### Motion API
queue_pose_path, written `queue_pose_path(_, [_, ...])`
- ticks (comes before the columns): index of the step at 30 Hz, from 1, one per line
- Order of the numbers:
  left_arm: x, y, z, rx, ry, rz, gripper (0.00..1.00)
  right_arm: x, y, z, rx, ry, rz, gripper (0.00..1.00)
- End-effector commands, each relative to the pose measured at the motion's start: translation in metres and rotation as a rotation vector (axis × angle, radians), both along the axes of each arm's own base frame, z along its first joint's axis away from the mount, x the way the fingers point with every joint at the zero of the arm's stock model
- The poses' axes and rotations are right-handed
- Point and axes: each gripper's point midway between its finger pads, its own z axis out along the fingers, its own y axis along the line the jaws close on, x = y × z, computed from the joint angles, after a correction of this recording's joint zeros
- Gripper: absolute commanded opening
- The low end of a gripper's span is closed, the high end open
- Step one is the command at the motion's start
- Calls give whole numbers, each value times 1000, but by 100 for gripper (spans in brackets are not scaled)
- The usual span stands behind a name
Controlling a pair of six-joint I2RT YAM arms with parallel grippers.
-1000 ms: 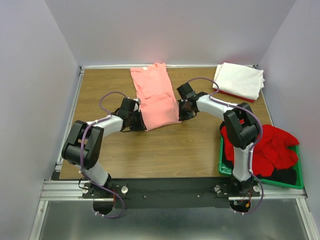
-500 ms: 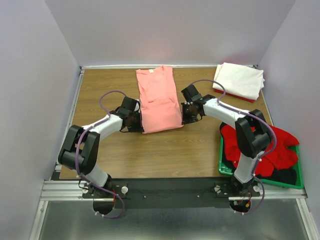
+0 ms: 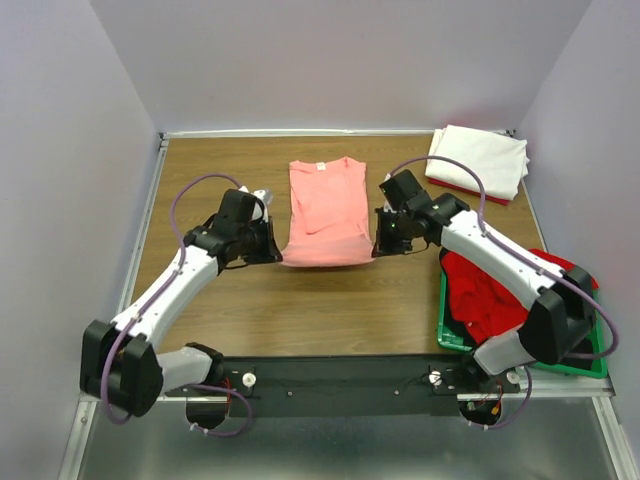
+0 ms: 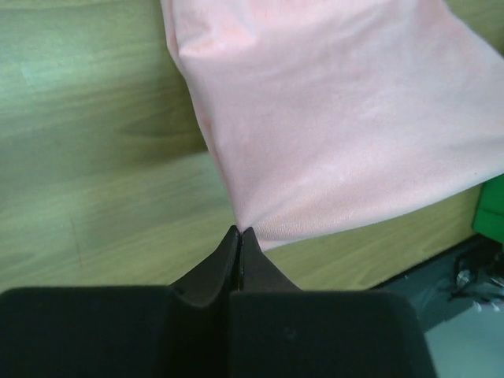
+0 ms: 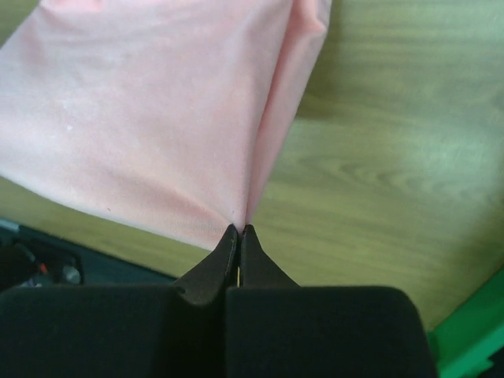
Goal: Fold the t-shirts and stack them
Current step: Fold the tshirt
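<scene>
At mid-surface, the salmon-pink t-shirt (image 3: pixel 325 215) is lying half-folded, left claw (image 3: pixel 277 258) and right claw (image 3: pixel 379 250) clamping tight on its near corners; white t-shirt (image 3: pixel 480 160) is sitting folded far-right, red t-shirts (image 3: pixel 500 295) are waiting in the crate (image 3: pixel 448 338).

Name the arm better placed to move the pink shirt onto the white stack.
Right, probably. The right gripper pinches the pink shirt at its near corner, on the side where the white stack lies; the left gripper grips the opposite corner, farther off.

A wooden table (image 3: pixel 330 310) is shown. A salmon-pink t-shirt (image 3: pixel 325 205) is spread at upper centre, folded white t-shirts (image 3: pixel 480 160) are stacked at upper right, and a green crate (image 3: pixel 447 338) is apparently set at its lower-right edge.
</scene>
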Motion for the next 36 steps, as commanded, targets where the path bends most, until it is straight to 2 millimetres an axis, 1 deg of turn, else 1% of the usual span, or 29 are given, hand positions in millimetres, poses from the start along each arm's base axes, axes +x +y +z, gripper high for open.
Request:
queue_pose_path(1, [-41,9,18,-23,59,-5,0,-44,-18,21,-60,66,-37,0])
queue_pose_path(2, [-47,8,30,-48,34,-6,0,-54,-15,26,-56,67,-24,1])
queue_pose_path(3, [-53,7,35,-65,34,-7,0,-63,-17,28,-61,85,-27,0])
queue_pose_path(4, [-61,6,40,-91,51,-8,0,-69,-16,37,-37,81,-47,0])
queue_pose_path(5, [-66,5,49,-114,33,-10,0,-76,-13,41,-32,82,-42,1])
queue_pose_path(6, [-70,5,53,-122,35,-9,0,-78,-18,44,-45,79,-75,1])
queue_pose_path(7, [-73,4,60,-143,27,-7,0,-80,-18,53,-25,64,-87,1])
queue_pose_path(9, [-71,2,66,-158,12,-4,0,-78,-18,59,-6,43,-118,0])
queue_pose_path(10, [-66,-1,73,-175,-11,-9,0,-73,-21,61,-10,21,-155,1])
queue_pose_path(12, [-57,-6,76,-188,-23,-7,0,-64,-21,66,-5,-17,-190,0])
queue_pose_path(13, [-49,-9,79,-202,-50,-8,0,-56,-25,66,-23,-47,-223,0])
queue_pose_path(14, [-45,-11,81,-208,-59,-7,0,-52,-26,66,-35,-59,-239,0])
queue_pose_path(15, [-40,-12,78,-203,-53,-2,0,-47,-27,67,-45,-75,-255,0])
queue_pose_path(16, [-34,-13,80,-203,-69,2,0,-37,-29,66,-72,-101,-282,0])
queue_pose_path(20, [-14,-20,84,-212,-105,2,0,-12,-32,69,-115,-166,-343,1])
queue_pose_path(22, [-4,-25,75,-209,-90,-3,0,3,-37,71,-134,-194,-382,0])
queue_pose_path(23, [-2,-26,78,-212,-105,-8,0,7,-36,73,-136,-205,-383,1])
queue_pose_path(24, [3,-27,73,-204,-91,-8,0,14,-39,74,-140,-215,-398,0])
queue_pose_path(25, [8,-28,75,-202,-104,-8,0,20,-40,76,-145,-233,-399,0])
queue_pose_path(27, [17,-26,70,-182,-100,9,0,35,-42,77,-153,-247,-413,0])
queue_pose_path(29, [28,-26,73,-183,-122,13,0,45,-45,76,-172,-259,-410,1])
queue_pose_path(30, [31,-27,70,-183,-113,13,0,54,-46,72,-180,-259,-418,0])
queue_pose_path(32, [40,-29,71,-190,-125,10,0,65,-49,70,-195,-268,-412,0])
queue_pose_path(33, [44,-30,64,-183,-109,11,0,74,-47,69,-196,-274,-416,1])
queue_pose_path(35, [52,-29,62,-180,-107,16,0,84,-47,69,-208,-282,-412,0])
queue_pose_path(36, [56,-29,56,-173,-95,16,0,94,-46,71,-208,-292,-418,1])
